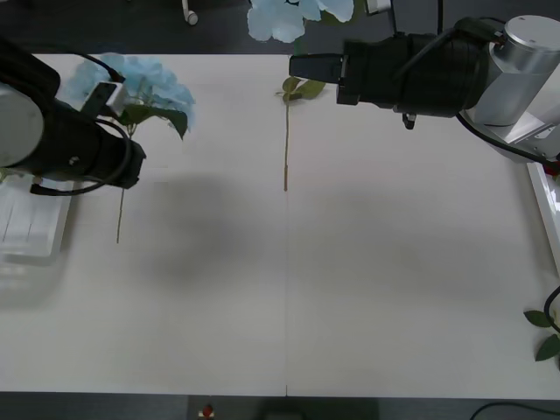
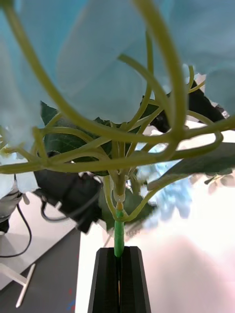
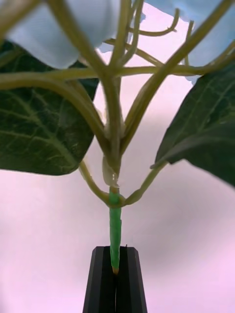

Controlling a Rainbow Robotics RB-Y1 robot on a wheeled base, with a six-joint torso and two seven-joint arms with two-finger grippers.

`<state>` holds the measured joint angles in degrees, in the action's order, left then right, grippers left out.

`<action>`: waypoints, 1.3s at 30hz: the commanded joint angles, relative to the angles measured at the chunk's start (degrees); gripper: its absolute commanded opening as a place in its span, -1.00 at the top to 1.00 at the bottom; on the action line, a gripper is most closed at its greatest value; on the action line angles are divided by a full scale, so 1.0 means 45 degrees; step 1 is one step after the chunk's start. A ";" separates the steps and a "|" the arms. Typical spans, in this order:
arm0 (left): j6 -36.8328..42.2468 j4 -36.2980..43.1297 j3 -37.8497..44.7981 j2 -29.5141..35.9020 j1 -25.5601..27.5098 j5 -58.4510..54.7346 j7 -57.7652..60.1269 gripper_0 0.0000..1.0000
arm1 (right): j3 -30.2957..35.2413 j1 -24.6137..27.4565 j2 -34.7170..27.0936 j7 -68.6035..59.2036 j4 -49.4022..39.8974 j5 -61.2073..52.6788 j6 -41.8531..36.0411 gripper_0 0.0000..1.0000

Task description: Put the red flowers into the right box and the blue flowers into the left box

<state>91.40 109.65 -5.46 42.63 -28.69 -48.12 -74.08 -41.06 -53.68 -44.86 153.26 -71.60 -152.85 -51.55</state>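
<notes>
The blue flowers are what I hold in both arms: my left gripper is clamped on the green stem base of one cluster, its pale head and big leaves fanning out over the left side of the bench, just beyond the left box, whose white slotted rim shows under my left arm. My right gripper is pinched on the stem of a second blue flower, its head up by the far edge of the bench, well apart from the left box. A long thin stem with a few leaves hangs or lies below my right gripper; I cannot tell whether it belongs to that cluster. The right box shows as a white rim at the right edge of the bench.

The step, I judge, is delivery to the left box. To do it well, I should keep both grips firm, bring the left flower over the box first, lower until the stem lies inside the rim, then release, and hold the right arm clear until there is room
</notes>
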 commanded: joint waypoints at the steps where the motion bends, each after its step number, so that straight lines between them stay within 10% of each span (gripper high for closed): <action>1: 0.0977 0.0457 0.1644 0.0254 -0.0129 -0.0771 -0.0589 1.00 | 0.0297 -0.0336 0.0124 0.0386 -0.0201 -0.0057 0.0031 1.00; 21: -0.0038 -0.4250 0.4847 0.4277 -0.0519 -0.0126 -0.3167 1.00 | 0.0297 -0.0394 0.0652 0.0386 -0.0201 -0.0037 0.0246 1.00; 39: -0.5488 -1.1300 -0.1052 0.5039 -0.2648 -0.0673 -0.5257 1.00 | 0.0297 -0.0433 0.0691 0.0386 -0.0201 -0.0037 0.0402 1.00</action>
<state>68.92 60.05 -9.04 63.75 -39.05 -50.08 -95.30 -41.05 -53.69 -42.06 153.27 -71.59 -152.84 -49.94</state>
